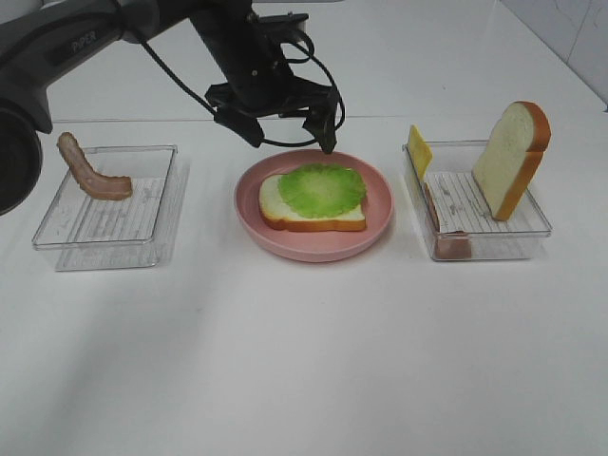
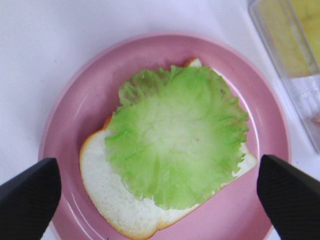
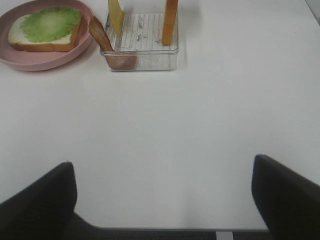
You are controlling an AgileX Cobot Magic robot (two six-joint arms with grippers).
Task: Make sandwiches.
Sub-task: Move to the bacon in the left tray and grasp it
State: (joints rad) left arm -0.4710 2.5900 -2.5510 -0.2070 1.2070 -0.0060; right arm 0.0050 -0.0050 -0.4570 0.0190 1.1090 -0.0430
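Observation:
The sandwich is a white bread slice (image 1: pixel 313 220) with orange-brown crust lying on the round pink plate (image 1: pixel 313 253), with a green lettuce leaf (image 1: pixel 321 187) on top. My left gripper (image 1: pixel 291 138) hangs open and empty just above the plate's far side. In the left wrist view its fingers (image 2: pixel 27 195) straddle the lettuce (image 2: pixel 175 135) from above. A brown bacon strip (image 1: pixel 90 173) lies in the left clear tray (image 1: pixel 104 239). A second bread slice (image 1: pixel 513 157), yellow cheese (image 1: pixel 419 150) and a brownish-red ham slice (image 1: pixel 446 228) stand in the right clear tray (image 1: pixel 494 236). My right gripper (image 3: pixel 162 190) is open and empty over bare table.
The right wrist view shows the plate (image 3: pixel 30 61) and the right tray (image 3: pixel 145 56) far ahead of the right gripper. The left arm and its cables (image 1: pixel 171 66) cross the table's back left. The white table (image 1: pixel 304 361) stretches in front of the trays.

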